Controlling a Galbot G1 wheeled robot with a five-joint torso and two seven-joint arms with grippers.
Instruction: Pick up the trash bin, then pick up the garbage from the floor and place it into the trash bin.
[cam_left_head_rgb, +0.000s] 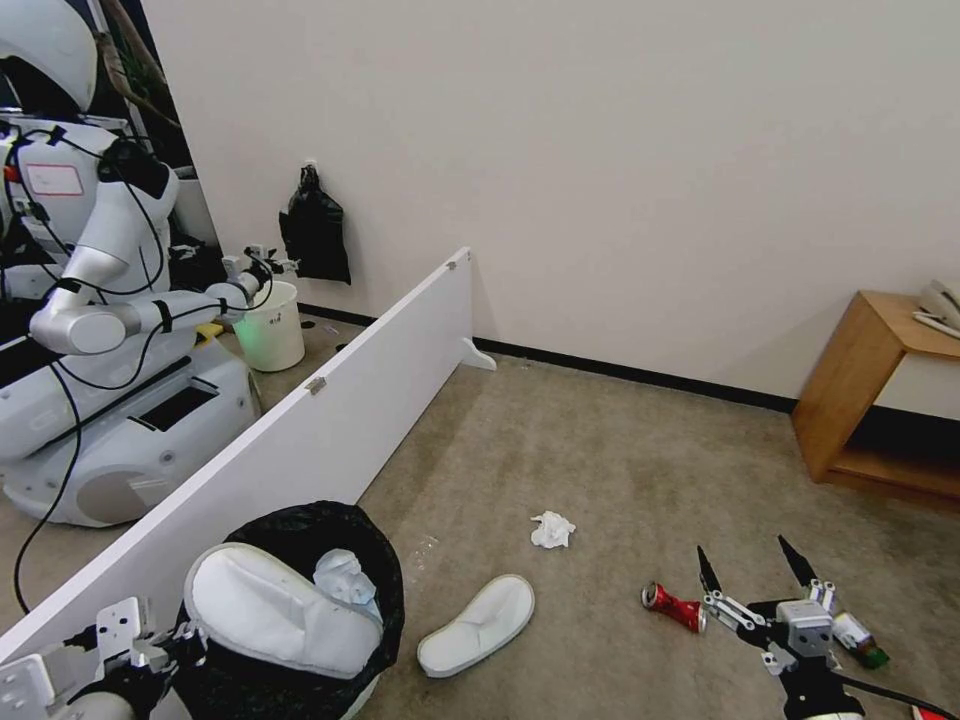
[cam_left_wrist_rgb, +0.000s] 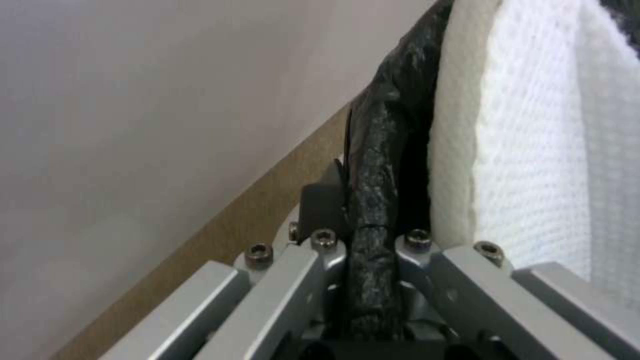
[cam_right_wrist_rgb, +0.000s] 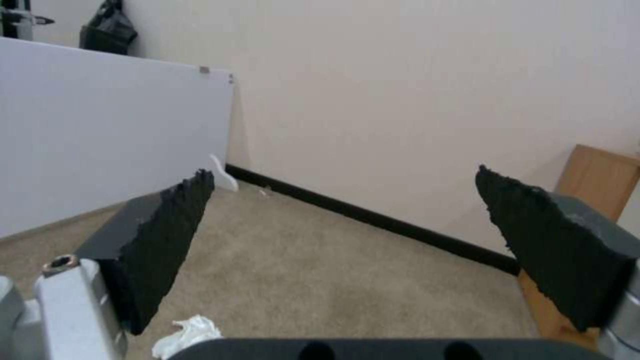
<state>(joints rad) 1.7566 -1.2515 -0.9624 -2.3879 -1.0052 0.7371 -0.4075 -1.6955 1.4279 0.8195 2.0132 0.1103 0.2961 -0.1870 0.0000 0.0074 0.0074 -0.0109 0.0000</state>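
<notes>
L arm low at the near left corner of the head view, wrist pointing inward. Left pincer (cam_left_head_rgb: 185, 640) closed on the black-bagged rim of the trash bin (cam_left_head_rgb: 375, 560); in the left wrist view the fingers (cam_left_wrist_rgb: 320, 260) pinch the bag-covered rim from both sides, metal linkages angled in toward it.

R arm comes in from the near right corner, wrist tilted up and fwd. Right pincer (cam_left_head_rgb: 752, 567) is above the floor, jaws spread wide, both black fingertips (cam_left_head_rgb: 706, 570) pointing up and away from the body. Right wrist view: two dark textured pads (cam_right_wrist_rgb: 167, 235) well apart, nothing between them.
</notes>
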